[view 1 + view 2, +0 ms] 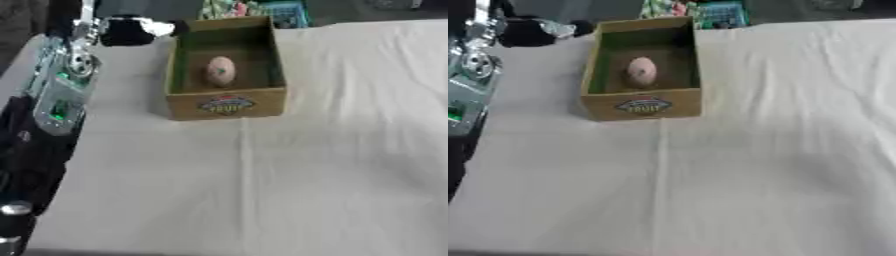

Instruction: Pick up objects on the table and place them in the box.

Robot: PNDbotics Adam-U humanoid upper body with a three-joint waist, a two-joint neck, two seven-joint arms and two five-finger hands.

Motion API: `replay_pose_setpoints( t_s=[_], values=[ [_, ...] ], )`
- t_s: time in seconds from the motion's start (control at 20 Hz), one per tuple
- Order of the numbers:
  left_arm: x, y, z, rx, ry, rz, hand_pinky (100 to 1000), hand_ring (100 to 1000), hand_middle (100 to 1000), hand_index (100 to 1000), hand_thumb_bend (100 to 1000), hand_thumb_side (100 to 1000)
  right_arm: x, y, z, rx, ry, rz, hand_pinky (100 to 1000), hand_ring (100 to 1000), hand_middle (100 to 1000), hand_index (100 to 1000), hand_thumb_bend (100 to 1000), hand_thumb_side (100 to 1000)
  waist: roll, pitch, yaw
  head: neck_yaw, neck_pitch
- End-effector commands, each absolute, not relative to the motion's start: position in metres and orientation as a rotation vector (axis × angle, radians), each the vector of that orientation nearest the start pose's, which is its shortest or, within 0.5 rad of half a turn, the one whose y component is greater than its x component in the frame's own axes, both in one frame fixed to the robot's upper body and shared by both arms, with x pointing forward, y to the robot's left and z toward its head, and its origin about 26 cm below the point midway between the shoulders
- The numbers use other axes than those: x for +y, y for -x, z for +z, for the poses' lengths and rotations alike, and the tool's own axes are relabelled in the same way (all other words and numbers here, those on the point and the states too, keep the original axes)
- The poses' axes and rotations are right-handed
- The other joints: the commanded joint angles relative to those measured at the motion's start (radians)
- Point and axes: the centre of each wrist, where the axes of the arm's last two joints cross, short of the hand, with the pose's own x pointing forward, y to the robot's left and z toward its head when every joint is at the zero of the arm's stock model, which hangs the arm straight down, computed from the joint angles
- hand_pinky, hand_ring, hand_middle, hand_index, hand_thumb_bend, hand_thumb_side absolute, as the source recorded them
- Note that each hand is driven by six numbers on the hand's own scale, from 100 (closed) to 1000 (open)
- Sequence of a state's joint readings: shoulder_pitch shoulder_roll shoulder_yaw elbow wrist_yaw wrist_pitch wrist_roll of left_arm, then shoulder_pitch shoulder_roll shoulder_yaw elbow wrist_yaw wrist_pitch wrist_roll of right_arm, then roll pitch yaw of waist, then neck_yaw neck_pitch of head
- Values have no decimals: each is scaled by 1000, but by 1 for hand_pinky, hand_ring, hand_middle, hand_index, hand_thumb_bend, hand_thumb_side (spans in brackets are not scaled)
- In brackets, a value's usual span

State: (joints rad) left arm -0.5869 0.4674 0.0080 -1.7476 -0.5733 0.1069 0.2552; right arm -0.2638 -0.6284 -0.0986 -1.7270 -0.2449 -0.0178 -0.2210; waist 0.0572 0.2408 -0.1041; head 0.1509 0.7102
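White cloth, creased down its middle, covers the table [289, 180], and at its far side stands an open brown cardboard box with a green lining and a printed label on its front wall [227, 104]. A pale pink egg-shaped object [220, 70] lies on the floor of the box, apart from the walls. The robot's left hand [129, 31], black with a pale patch, sits just off the box's far left corner at the end of the silver-jointed left arm [63, 85]. Whether its fingers are spread or curled, I cannot tell. The right hand shows in neither view.

No other loose object shows on the cloth on this side of the fingers. The likeliest slip is the hand or forearm brushing the light box wall beside it and shoving the box askew, which could roll the egg shape.
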Motion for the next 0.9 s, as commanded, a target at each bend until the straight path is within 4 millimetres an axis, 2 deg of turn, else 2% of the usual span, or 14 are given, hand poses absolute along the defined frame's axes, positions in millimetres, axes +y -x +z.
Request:
replay_pose_setpoints(
  t_s=[0.05,0.25,0.45,0.9],
  values=[
    [293,-342,263,-2284,-1068,-296,680,761,801,833,827,414,-370,-320,197,-2085,457,115,642,705,712,848,100,269,-7,-12,2,-4,-9],
    [308,-335,238,-2236,-974,-217,632,697,736,795,743,424,-370,-320,198,-2089,459,114,642,705,712,847,100,269,-10,-6,5,-7,-11],
    [317,-333,219,-2192,-882,-174,615,671,710,781,708,430,-370,-319,198,-2092,458,110,642,705,712,847,100,269,-11,-4,4,-9,-13],
    [322,-332,203,-2151,-824,-152,611,666,701,776,686,438,-370,-319,198,-2096,459,105,642,706,712,846,100,270,-14,-4,4,-7,-13]
  ],
)
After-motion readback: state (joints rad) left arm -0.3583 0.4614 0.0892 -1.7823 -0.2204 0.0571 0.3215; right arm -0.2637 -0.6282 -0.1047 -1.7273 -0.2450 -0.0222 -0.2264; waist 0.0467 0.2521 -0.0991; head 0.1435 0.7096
